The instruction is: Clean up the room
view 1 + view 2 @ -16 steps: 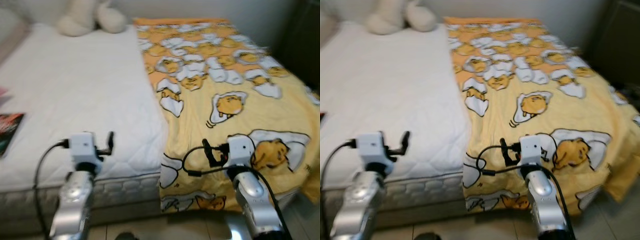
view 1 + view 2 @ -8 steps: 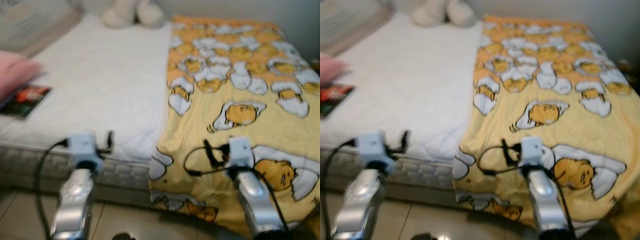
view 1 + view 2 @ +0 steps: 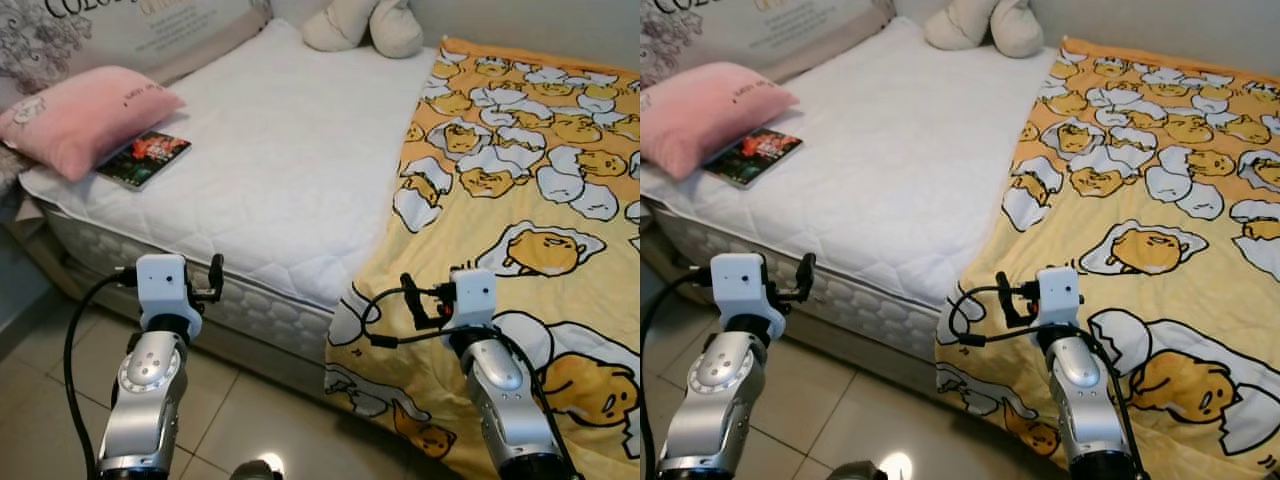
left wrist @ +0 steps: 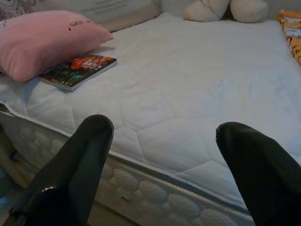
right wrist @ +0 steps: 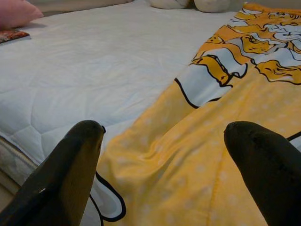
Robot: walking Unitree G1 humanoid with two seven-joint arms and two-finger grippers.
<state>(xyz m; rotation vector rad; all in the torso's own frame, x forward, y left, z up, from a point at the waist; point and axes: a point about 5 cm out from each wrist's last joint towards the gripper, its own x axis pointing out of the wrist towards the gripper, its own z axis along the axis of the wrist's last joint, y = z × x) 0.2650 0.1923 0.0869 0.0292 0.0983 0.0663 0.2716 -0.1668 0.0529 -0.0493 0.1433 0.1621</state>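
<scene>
A bed with a white quilted mattress point(image 3: 280, 150) stands before me. A yellow blanket point(image 3: 520, 200) with an egg-cartoon print covers its right half and hangs over the near edge. A pink pillow point(image 3: 85, 118) lies at the bed's left end with a dark-covered book point(image 3: 145, 158) beside it. A cream plush toy point(image 3: 365, 25) sits at the far side. My left gripper point(image 4: 164, 129) is open, held off the mattress's near edge. My right gripper point(image 5: 164, 129) is open above the blanket's hanging edge. Neither holds anything.
A large printed cushion point(image 3: 120, 25) leans behind the pink pillow. Beige floor tiles point(image 3: 40, 380) run along the near side of the bed, under my arms.
The camera has swung to the left, so the pink pillow, the book and the floor came into view. Both arms have turned with the camera, fingers still apart.
</scene>
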